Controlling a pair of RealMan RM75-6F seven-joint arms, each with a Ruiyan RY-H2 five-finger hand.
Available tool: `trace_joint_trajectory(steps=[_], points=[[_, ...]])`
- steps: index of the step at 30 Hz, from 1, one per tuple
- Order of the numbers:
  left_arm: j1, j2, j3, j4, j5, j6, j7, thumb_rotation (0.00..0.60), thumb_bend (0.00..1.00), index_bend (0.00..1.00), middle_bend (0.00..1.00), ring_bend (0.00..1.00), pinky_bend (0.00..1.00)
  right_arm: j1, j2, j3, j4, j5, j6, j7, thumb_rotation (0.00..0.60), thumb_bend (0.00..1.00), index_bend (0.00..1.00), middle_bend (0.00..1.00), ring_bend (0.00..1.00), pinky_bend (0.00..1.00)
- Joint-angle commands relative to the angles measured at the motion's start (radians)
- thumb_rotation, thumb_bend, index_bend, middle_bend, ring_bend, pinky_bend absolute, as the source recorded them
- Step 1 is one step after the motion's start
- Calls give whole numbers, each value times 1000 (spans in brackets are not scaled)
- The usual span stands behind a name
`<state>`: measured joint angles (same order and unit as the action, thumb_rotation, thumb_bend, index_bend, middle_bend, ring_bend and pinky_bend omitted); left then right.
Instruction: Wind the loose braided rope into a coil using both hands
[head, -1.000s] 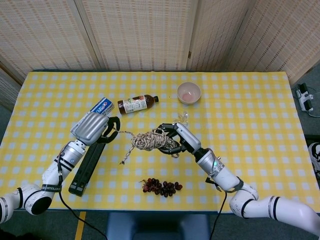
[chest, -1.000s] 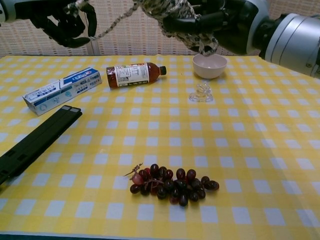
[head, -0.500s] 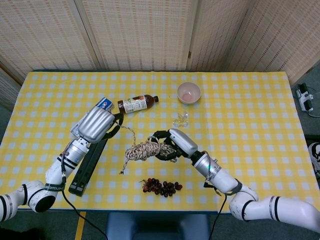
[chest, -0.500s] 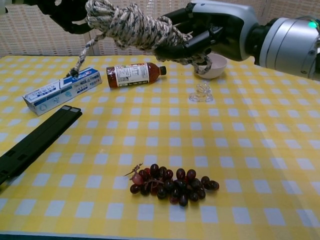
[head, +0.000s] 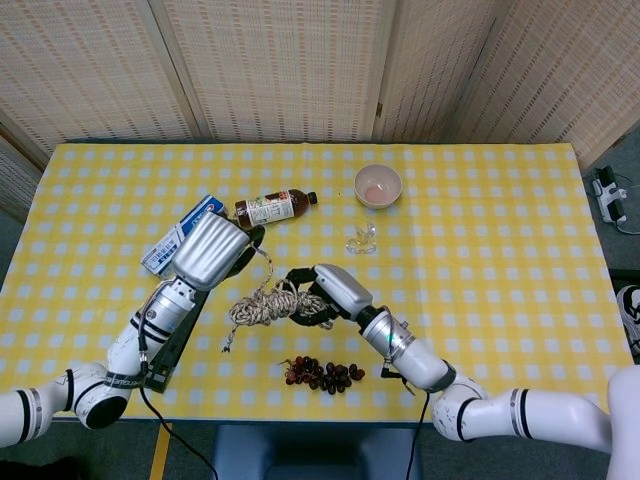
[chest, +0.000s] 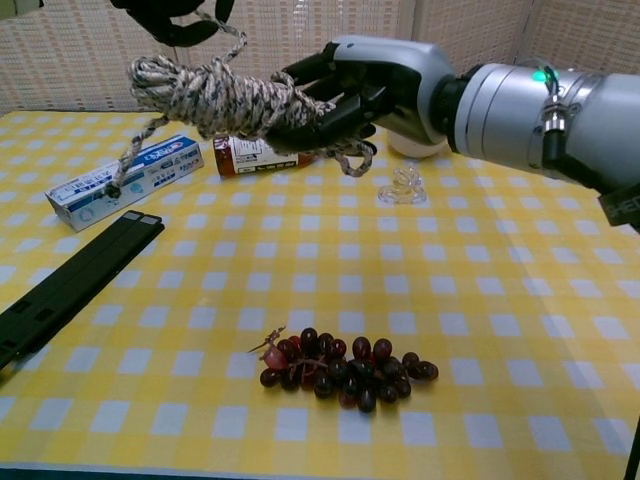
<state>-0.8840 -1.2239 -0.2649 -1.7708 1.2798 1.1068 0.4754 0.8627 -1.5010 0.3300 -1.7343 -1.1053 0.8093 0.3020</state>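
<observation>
— The right hand has swung toward the near-left side of the table since a second ago, and the rope bundle has come with it; it now hangs above the cloth between the black bar and the grapes.

— Who holds what?

— Right hand (chest: 345, 95) has its dark fingers curled around one end of the braided rope (chest: 215, 95), carrying the whole coil off the table. Left hand (head: 212, 250) sits just above it, fingers drawn in on a strand leading up from the bundle, though the pinch itself is hard to make out.

— Why that arrangement?

— My guess: one hand serves as the spool while the other feeds line around it. A tail dangles down on the left, so winding looks unfinished.

— And the rope itself?

— Speckled cream and brown, coarse, limp, lumpy rather than neat. Below, the grapes (chest: 340, 368) are dark and glossy, the black bar (chest: 70, 285) flat and rigid, the tablecloth (chest: 500, 300) yellow check.
</observation>
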Motion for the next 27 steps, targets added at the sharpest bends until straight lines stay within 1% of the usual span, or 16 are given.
trace_joint_trajectory(steps=[1, 9, 13, 19, 27], points=[[-1, -9, 1, -7, 6, 7, 6, 600, 521, 619, 880, 807, 774, 21, -29, 4, 5, 50, 4, -44, 600, 658, 1000, 843, 972, 882], [15, -23, 3, -35, 37, 54, 14, 600, 520, 619, 880, 807, 774, 50, -77, 12, 26, 176, 38, -142, 600, 659, 1000, 845, 974, 884], [30, -26, 7, -51, 54, 81, 16, 600, 520, 619, 880, 807, 774, 54, -113, 31, 40, 245, 89, -178, 600, 658, 1000, 858, 985, 897], [59, -36, 23, -76, 87, 122, 22, 600, 521, 621, 880, 807, 774, 62, -174, 76, 65, 332, 172, -219, 600, 658, 1000, 859, 988, 898], [91, -69, 41, -100, 145, 176, 18, 600, 521, 622, 880, 807, 774, 66, -256, 131, 110, 363, 242, -217, 600, 658, 1000, 859, 989, 898]])
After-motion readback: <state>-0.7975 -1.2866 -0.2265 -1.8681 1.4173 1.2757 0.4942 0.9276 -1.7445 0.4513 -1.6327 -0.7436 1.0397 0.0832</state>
